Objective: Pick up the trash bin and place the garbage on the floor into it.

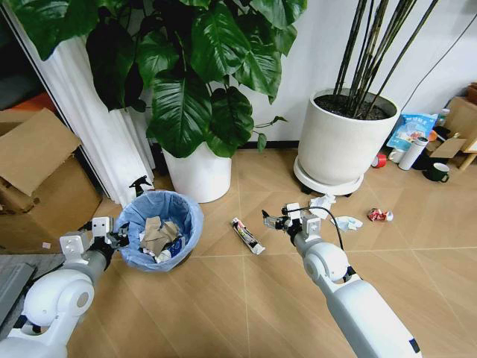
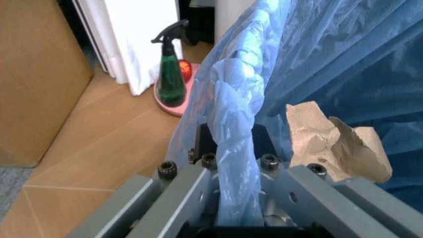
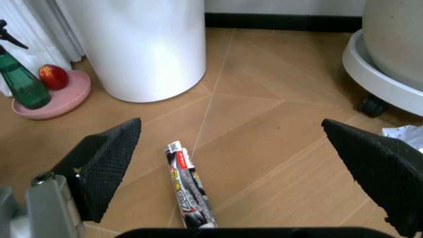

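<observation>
The bin point(image 1: 161, 228) sits at the lower left of the head view, on the floor point(image 1: 246, 298). It already has brown paper point(image 1: 155, 233) and scraps inside. The left gripper point(image 1: 113, 236) is clenched on the blue bag point(image 2: 231, 148) at its rim. In the middle of the frame, the right gripper point(image 1: 274, 220) hangs with jaws wide apart, just above a long wrapper point(image 1: 247, 236). So some garbage is in, I think, but more waits: the wrapper, white paper point(image 1: 322, 201), a tissue point(image 1: 347, 222) and a red can point(image 1: 377, 215) to the right.
</observation>
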Tool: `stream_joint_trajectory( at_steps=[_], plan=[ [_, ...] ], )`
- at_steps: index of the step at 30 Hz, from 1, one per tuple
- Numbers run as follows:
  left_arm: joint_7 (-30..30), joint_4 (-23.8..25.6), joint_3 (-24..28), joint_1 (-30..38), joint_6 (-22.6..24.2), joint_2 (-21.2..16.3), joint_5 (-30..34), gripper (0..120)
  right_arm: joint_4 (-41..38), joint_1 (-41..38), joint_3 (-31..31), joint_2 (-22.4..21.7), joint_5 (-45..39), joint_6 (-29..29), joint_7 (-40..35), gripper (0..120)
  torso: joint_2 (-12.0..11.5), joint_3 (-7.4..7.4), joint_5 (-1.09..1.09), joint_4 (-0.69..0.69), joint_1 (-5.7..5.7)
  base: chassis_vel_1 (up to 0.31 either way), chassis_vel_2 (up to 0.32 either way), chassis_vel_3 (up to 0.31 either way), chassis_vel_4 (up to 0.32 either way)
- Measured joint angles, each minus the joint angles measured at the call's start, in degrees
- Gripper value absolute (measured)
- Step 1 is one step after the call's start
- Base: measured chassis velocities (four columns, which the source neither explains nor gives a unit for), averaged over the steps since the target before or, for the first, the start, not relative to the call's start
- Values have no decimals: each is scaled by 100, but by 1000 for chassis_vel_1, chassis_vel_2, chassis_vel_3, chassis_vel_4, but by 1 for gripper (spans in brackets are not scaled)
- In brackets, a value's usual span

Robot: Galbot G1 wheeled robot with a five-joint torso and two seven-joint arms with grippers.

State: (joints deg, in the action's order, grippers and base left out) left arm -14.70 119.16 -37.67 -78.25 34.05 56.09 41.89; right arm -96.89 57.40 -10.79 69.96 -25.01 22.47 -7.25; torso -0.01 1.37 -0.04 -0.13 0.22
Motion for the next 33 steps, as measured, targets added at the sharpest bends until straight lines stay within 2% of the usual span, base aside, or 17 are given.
stream_joint_trajectory(
  at_steps=[9,23,26,29,30,33],
  plan=[
    [-9,78,-10,-85,-19,58,-59,0,109,74,-18,21,121,-79,21,100,0,0,0,1,-1,-21,66,13,-56],
    [-66,160,-26,-165,-31,79,-79,0,220,167,170,24,273,-126,170,100,0,1,0,0,1,-159,147,164,-152],
    [-104,188,-31,-186,-30,81,-75,0,413,171,306,-22,308,-188,409,100,0,2,-1,-3,2,-91,99,107,-110],
    [-186,256,-93,-269,-27,99,-71,0,1102,10,556,-2,403,-452,826,100,0,1,-1,0,1,-11,49,13,-42],
    [-186,256,-93,-269,-27,99,-71,0,1102,10,556,-2,403,-452,826,100,0,1,-1,0,1,0,0,0,0],
    [-236,377,-177,-357,-24,108,-48,0,1914,-291,786,142,823,-895,1325,100,0,0,0,1,0,0,0,0,0]
  ],
)
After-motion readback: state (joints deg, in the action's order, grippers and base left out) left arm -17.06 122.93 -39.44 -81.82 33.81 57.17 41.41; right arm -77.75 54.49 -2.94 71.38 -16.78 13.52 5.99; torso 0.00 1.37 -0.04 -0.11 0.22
